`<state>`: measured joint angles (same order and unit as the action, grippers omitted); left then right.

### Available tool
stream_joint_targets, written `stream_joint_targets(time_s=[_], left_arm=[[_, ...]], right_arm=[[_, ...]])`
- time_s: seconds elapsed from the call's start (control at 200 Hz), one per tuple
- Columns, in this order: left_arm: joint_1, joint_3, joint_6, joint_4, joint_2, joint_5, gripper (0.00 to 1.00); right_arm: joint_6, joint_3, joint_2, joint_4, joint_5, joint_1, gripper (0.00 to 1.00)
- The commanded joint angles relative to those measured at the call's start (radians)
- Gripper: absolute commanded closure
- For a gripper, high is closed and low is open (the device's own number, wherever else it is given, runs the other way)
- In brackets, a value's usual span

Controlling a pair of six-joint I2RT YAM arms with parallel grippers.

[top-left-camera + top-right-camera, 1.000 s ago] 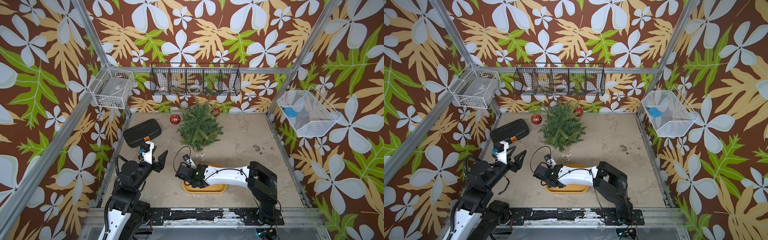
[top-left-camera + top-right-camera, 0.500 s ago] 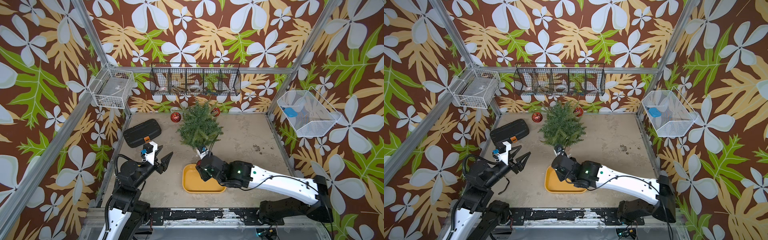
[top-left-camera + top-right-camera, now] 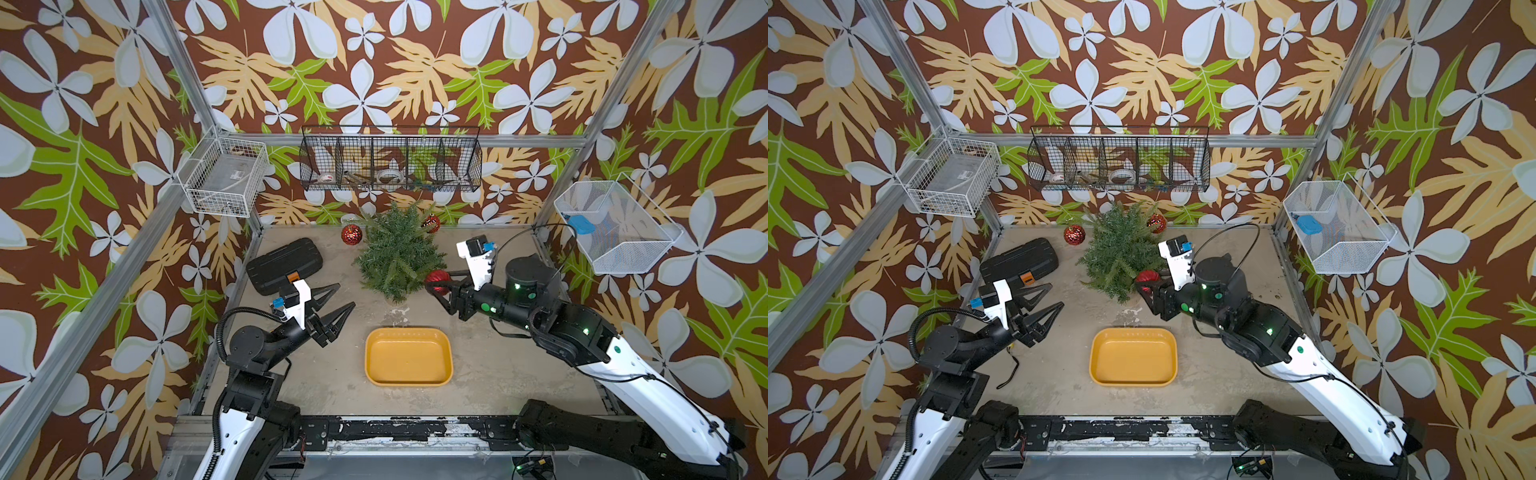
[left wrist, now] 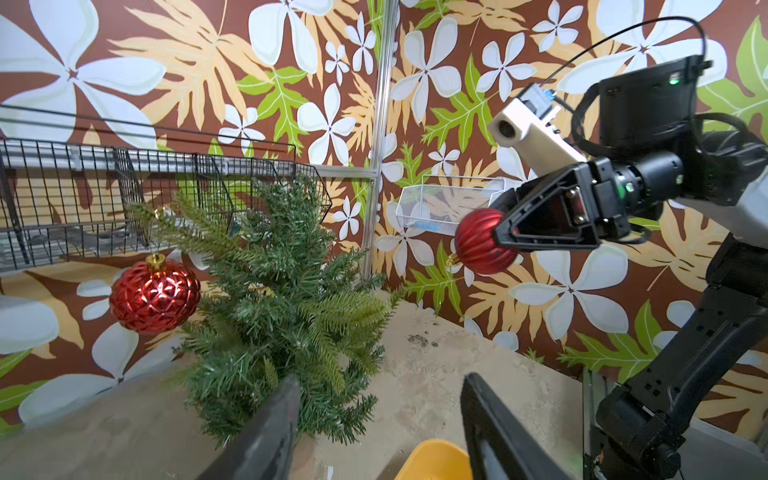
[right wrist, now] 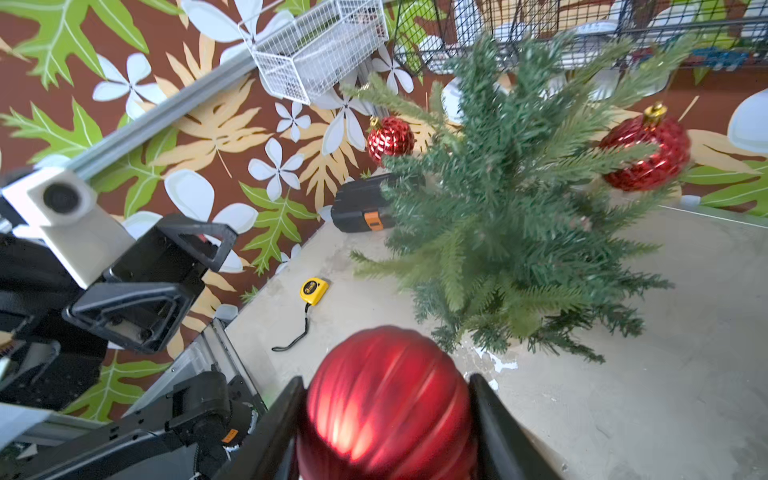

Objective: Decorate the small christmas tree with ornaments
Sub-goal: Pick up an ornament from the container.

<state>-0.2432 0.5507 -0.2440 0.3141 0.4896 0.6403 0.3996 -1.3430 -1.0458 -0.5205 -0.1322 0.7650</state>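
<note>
Tree: small bushy dark-green artificial fir (image 3: pixel 397 255), upright on the sandy bench (image 3: pixel 498 374).
Right pincer (image 3: pixel 437 282): clamped on a shiny ribbed red bauble (image 4: pixel 478 245), which it holds in the air near the fir, clear of its branches.
Hung ornaments: a faceted glittery red bauble (image 3: pixel 351 235) and a second faceted red bauble (image 3: pixel 432 223), both gold-capped, hang from branches at the fir's back, one on each flank.
Left pincer (image 3: pixel 346 295): jaws apart, holding nothing, across the fir from the right pincer.
Tray: shallow yellow plastic tray (image 3: pixel 408 356), in front of the fir.
</note>
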Motion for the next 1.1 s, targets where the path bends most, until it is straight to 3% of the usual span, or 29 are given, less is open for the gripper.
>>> stream_joint_targets(time_s=[0.0,0.225,0.525,1.096], left_arm=[[-0.003,0.009,-0.057,0.123,0.015,0.022,0.39],[-0.053,0.082,-0.014,0.184,0.113,0.040,0.41],[-0.318,0.194,0.164,0.224,0.318,-0.045,0.39],[-0.438,0.295,0.158,0.344,0.519,-0.067,0.41]], right_arm=[[-0.031,-0.040,-0.023,0.044,-0.249,-0.096,0.49],[-0.035,-0.168,-0.092,0.054,-0.453,-0.190,0.50],[0.012,-0.251,-0.125,0.095,-0.573,-0.190,0.50],[0.096,-0.239,-0.096,0.154,-0.715,-0.190,0.51]])
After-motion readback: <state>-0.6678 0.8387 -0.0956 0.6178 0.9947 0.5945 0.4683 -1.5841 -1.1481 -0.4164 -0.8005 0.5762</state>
